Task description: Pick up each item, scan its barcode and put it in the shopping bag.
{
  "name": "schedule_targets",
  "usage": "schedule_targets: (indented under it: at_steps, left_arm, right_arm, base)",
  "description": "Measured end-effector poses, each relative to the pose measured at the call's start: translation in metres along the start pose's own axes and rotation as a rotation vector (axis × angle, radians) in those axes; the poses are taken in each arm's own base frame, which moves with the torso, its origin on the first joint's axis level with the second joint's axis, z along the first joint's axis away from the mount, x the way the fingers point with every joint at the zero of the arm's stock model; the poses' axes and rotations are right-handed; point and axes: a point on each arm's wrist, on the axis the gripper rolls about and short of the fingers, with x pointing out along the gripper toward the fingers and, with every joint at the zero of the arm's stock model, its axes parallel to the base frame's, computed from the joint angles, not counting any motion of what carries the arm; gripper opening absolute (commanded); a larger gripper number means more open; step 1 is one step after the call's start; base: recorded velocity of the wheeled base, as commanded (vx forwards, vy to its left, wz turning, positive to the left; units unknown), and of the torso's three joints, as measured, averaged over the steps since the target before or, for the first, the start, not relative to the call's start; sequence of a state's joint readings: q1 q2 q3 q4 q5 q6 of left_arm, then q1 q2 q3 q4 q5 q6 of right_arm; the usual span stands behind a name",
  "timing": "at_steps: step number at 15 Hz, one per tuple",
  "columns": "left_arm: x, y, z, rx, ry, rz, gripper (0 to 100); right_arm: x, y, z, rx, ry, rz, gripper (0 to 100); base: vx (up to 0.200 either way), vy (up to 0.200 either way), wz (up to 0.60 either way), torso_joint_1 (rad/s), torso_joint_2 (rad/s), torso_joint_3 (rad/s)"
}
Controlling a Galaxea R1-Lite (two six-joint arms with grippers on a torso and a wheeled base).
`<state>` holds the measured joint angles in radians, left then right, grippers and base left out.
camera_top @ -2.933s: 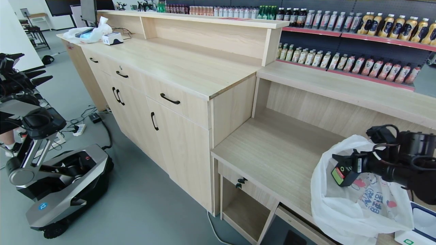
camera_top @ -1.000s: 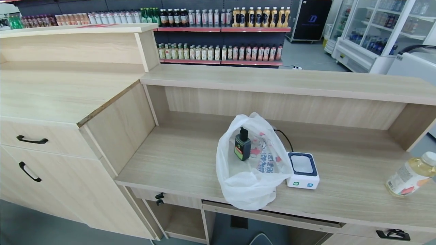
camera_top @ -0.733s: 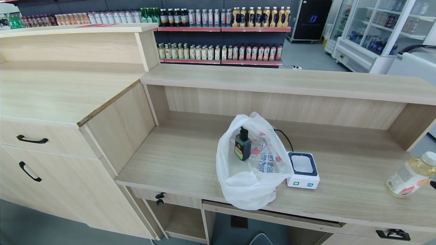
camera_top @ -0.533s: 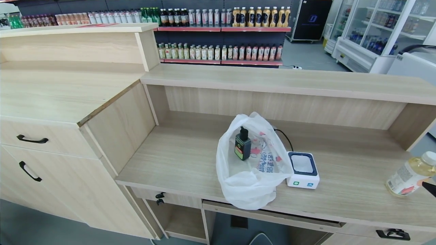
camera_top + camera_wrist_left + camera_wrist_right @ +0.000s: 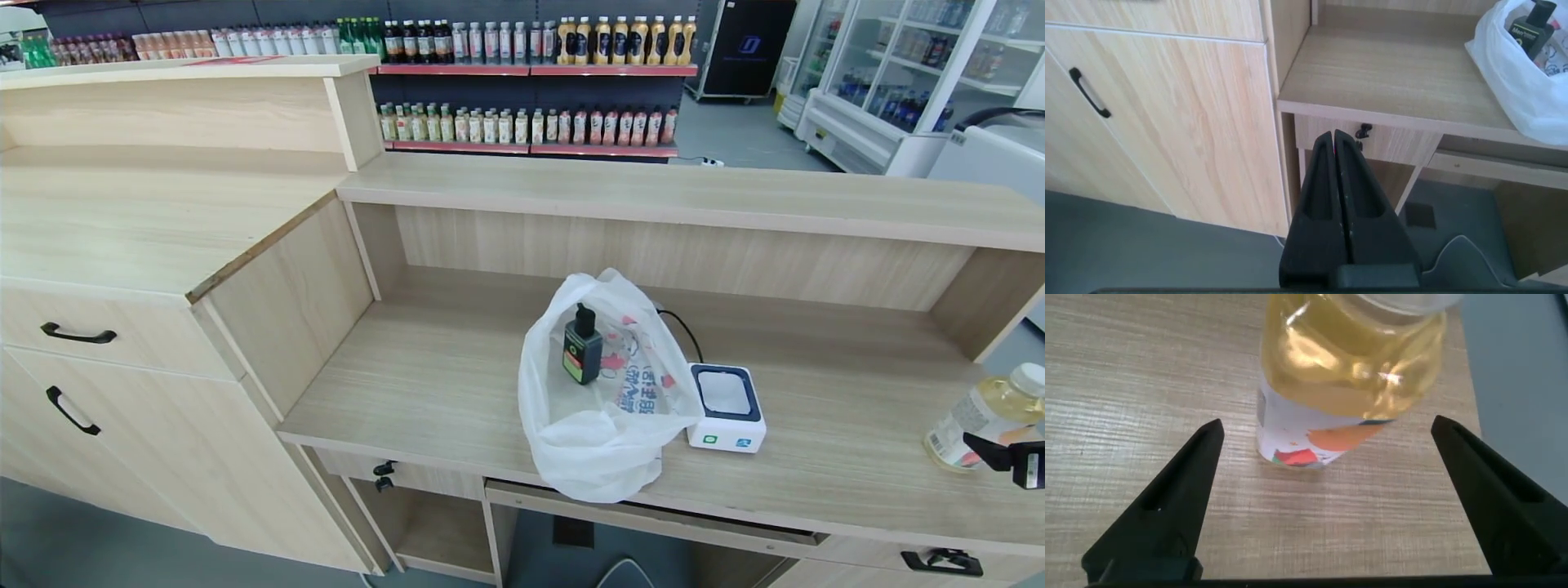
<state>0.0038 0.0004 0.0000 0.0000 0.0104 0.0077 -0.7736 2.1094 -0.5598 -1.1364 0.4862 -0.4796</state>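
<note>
A white shopping bag (image 5: 600, 425) sits open on the counter (image 5: 816, 425) with a dark pump bottle (image 5: 581, 355) standing inside it. Touching the bag's right side is a small white scanner (image 5: 725, 408). Well to the right of the bag, past the scanner, stands a bottle of yellow drink (image 5: 1347, 367). The right hand (image 5: 1327, 429) is at this bottle, fingers spread wide to either side and gripping nothing. The left hand (image 5: 1336, 139) hangs left of the bag, below counter level, fingers pressed together and empty.
</note>
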Motion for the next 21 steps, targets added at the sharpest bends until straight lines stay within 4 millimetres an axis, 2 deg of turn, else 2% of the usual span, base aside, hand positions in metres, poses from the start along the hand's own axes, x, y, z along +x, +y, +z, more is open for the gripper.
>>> schedule_targets:
  at_steps: [8,12,18,21]
  left_arm:
    - [0.000,0.000,0.000,0.000,0.000,0.000,0]
    - [0.000,0.000,0.000,0.000,0.000,0.000,0]
    - [0.000,0.000,0.000,0.000,0.000,0.000,0]
    - [0.000,0.000,0.000,0.000,0.000,0.000,0]
  right_arm:
    - [0.037,0.017,0.001,-0.042,-0.041,0.068,100]
    - [0.046,0.024,-0.002,-0.045,-0.033,0.091,100]
    - [0.057,0.017,0.009,-0.051,-0.082,0.075,100]
    - [0.060,0.016,0.008,-0.050,-0.085,0.074,100]
  base:
    - [0.000,0.000,0.00,0.000,0.00,0.000]
    - [0.000,0.000,0.00,0.000,0.00,0.000]
    - [0.000,0.000,0.00,0.000,0.00,0.000]
    - [0.000,0.000,0.00,0.000,0.00,0.000]
